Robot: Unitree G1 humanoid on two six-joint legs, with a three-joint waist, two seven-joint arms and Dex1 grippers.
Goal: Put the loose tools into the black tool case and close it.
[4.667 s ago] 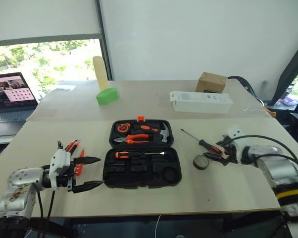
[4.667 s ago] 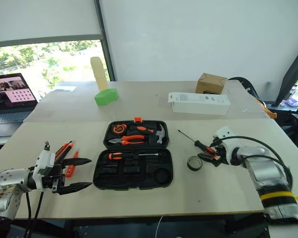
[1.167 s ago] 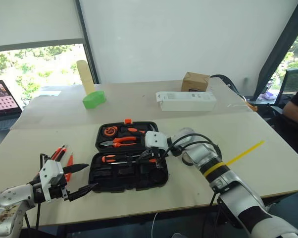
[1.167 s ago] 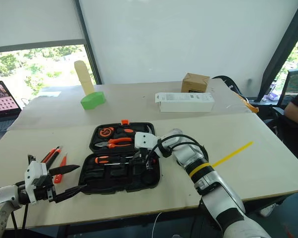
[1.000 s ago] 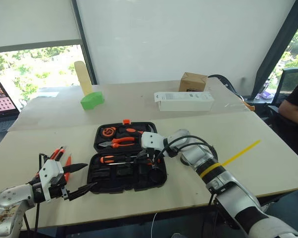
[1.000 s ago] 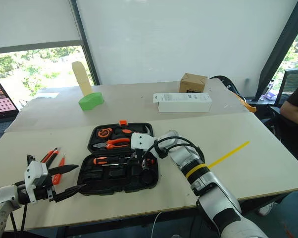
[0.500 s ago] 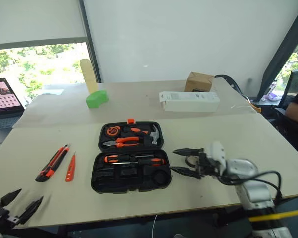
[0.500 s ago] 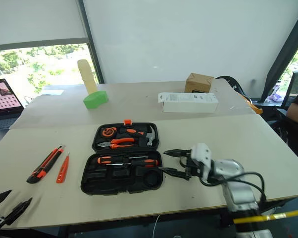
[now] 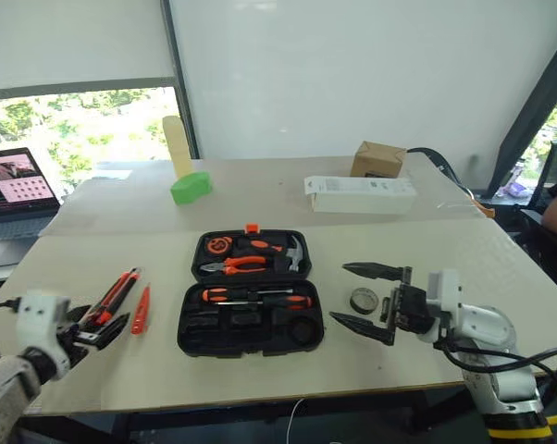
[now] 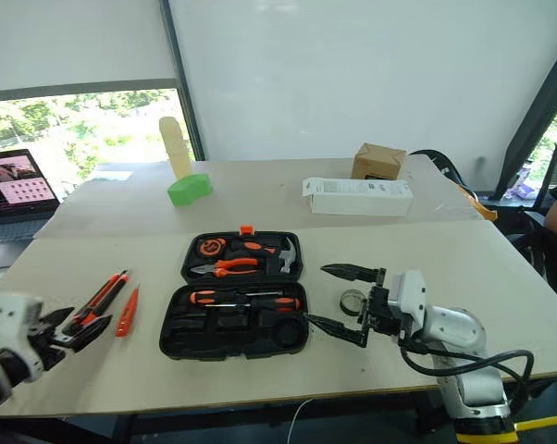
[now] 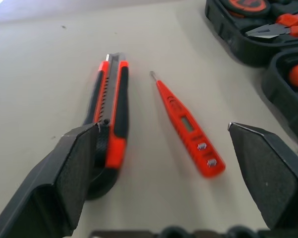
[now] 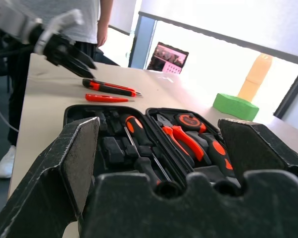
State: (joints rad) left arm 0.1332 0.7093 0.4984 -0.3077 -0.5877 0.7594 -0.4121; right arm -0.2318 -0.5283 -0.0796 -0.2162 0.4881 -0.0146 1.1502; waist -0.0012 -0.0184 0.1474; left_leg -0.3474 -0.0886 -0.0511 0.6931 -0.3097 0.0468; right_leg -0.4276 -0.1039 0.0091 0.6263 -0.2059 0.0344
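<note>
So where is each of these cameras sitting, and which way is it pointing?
Left and right eye views: on the head, looking forward and down at the table and open black tool case; both arms show, left gripper and right gripper open.
Left wrist view: on the left wrist, looking along its fingers at the utility knife and slim orange tool.
Right wrist view: on the right wrist, looking along its fingers across the case; a person stands behind.
Shared: the case, knife and slim tool.

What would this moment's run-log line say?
black plastic tool case: open | left end effector: open, over orange-black utility knife | right end effector: open, empty
</note>
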